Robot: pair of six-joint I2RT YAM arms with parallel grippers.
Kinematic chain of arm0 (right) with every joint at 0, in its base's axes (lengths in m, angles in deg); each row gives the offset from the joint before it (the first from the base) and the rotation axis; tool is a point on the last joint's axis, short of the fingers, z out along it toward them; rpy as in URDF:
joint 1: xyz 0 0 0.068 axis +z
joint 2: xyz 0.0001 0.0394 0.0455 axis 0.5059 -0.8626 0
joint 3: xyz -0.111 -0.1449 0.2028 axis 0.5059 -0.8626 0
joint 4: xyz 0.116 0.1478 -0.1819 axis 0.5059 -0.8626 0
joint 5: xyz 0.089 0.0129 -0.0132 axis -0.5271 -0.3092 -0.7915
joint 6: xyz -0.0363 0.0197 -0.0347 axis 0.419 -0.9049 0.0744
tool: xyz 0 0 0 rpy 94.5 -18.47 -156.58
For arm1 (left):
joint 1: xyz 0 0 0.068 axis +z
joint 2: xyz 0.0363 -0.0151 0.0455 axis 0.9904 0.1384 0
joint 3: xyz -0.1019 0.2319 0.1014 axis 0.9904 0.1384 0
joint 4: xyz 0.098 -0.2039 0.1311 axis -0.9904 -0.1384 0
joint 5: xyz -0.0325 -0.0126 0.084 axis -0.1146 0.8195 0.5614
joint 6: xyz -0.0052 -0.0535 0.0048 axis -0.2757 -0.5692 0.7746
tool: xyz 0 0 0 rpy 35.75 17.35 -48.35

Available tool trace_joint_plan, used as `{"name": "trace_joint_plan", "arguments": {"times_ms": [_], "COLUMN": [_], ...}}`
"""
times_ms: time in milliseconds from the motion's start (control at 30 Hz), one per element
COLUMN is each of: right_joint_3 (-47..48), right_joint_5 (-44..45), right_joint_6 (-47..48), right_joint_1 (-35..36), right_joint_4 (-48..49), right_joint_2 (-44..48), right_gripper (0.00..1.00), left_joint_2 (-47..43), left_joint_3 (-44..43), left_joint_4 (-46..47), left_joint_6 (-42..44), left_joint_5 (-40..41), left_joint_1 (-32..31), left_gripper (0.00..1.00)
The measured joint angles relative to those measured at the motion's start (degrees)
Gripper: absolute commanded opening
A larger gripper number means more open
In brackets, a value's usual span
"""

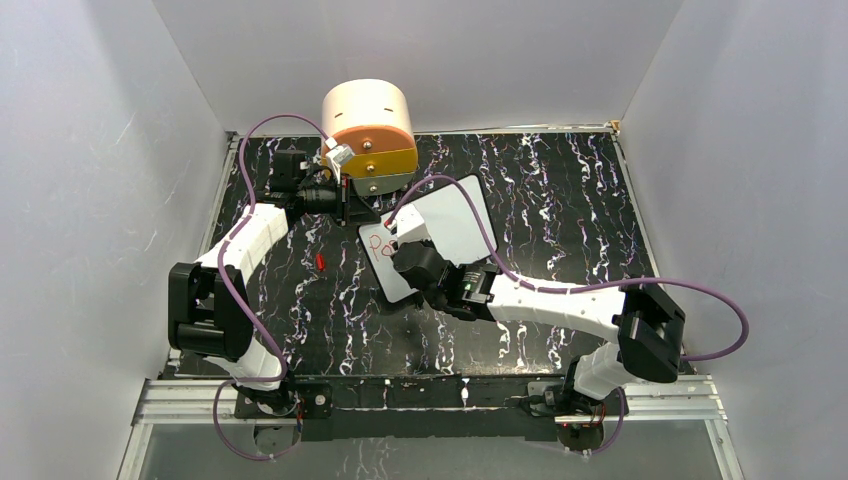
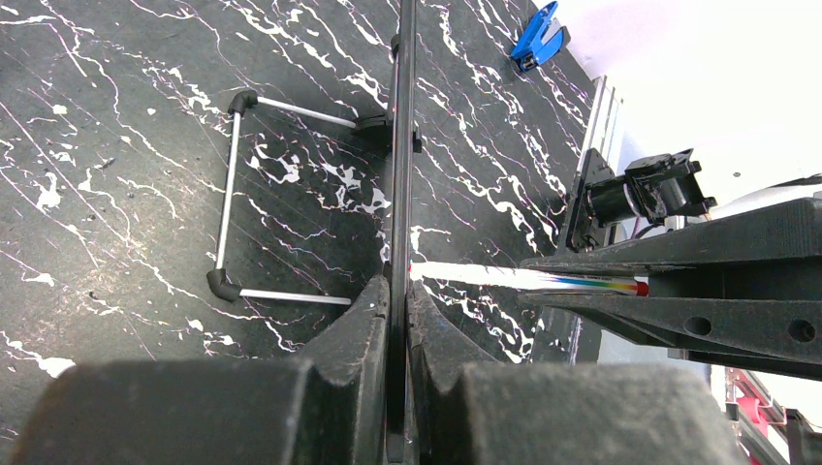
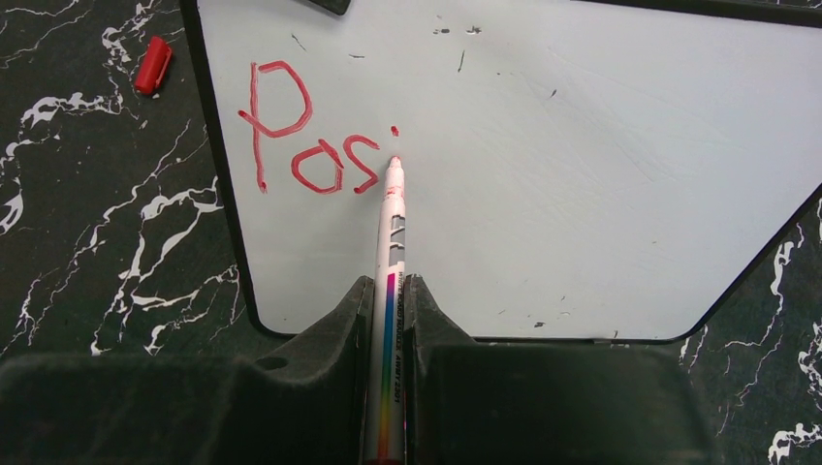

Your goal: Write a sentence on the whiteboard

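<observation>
My right gripper [image 3: 390, 291] is clenched on the marker [image 3: 391, 242]. Its barrel runs straight out between the fingers, and its red tip sits ahead of them, on or just off the whiteboard [image 3: 582, 174]; I cannot tell which. The sentence [image 3: 310, 145] reads "Pos" in red so far. It lies ahead and to the left of the fingertips, with a lone red dot just beyond the marker tip. Farther left, off the board on the black marbled table [image 3: 87, 242], lies the red cap [image 3: 153, 65].

My left gripper [image 2: 398, 286] is clamped on the whiteboard's black rim, which I see edge-on as a thin dark line running away from the fingers. Left of that line a wire stand [image 2: 228, 194] rests on the table. To the right, the marker's barrel comes in sideways toward the board. Far ahead and to the right lies a blue clip [image 2: 538, 34].
</observation>
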Motion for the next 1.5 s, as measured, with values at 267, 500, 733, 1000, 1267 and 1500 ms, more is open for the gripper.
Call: {"name": "trace_joint_plan", "arguments": {"times_ms": [267,500,733,1000,1267,1500], "right_joint_3": [0.0,0.0,0.7,0.8,0.8,0.3], "right_joint_5": [0.3,1.0,1.1,0.2,-0.2,-0.1], "right_joint_6": [0.0,-0.1,-1.8,-3.8,-4.0,-2.9], "right_joint_1": [0.0,0.1,0.1,0.1,0.1,0.0], "right_joint_4": [1.0,1.0,-1.3,-5.4,-6.4,-4.7], "right_joint_2": [0.0,-0.9,-1.1,-1.1,-1.1,-0.4], "right_gripper": [0.0,0.0,0.0,0.0,0.0,0.0], "left_joint_2": [0.0,0.0,0.0,0.0,0.0,0.0], "left_joint_3": [0.0,0.0,0.0,0.0,0.0,0.0], "left_joint_4": [0.0,0.0,0.0,0.0,0.0,0.0], "left_joint_6": [0.0,0.0,0.0,0.0,0.0,0.0], "left_joint_5": [0.0,0.1,0.2,0.2,0.2,0.1], "left_joint_1": [0.0,0.0,0.0,0.0,0.0,0.0], "left_gripper": [0.0,0.0,0.0,0.0,0.0,0.0]}}
